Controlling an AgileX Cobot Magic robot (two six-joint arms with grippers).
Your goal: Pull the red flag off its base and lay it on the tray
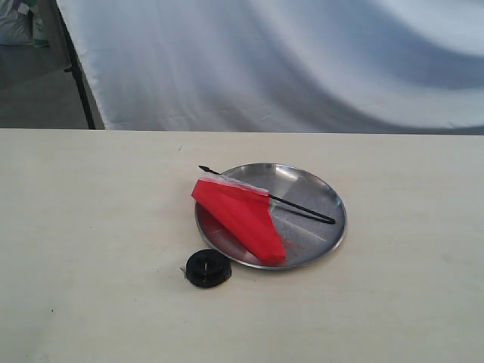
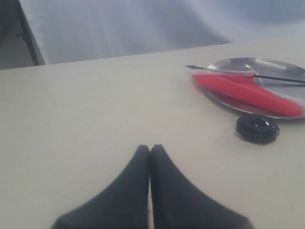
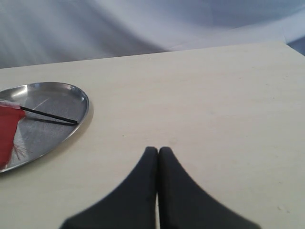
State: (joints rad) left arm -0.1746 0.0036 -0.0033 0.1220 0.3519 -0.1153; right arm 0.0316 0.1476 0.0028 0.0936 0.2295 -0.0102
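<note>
The red flag [image 1: 240,218] lies flat across the silver tray [image 1: 318,193], its black stick [image 1: 299,208] stretching over the metal with the pointed tip past the rim. The black base [image 1: 208,268] rests on the table just in front of the tray, apart from the flag. In the left wrist view the flag [image 2: 243,90], tray [image 2: 276,67] and base [image 2: 257,129] show well beyond my left gripper [image 2: 150,149], which is shut and holds nothing. My right gripper [image 3: 158,150] is shut and empty, away from the tray [image 3: 71,98]. Neither gripper shows in the exterior view.
A pale wooden table [image 1: 91,249] carries everything. A white cloth backdrop [image 1: 287,60] hangs behind its far edge, with a dark stand leg [image 1: 79,83] at the back left.
</note>
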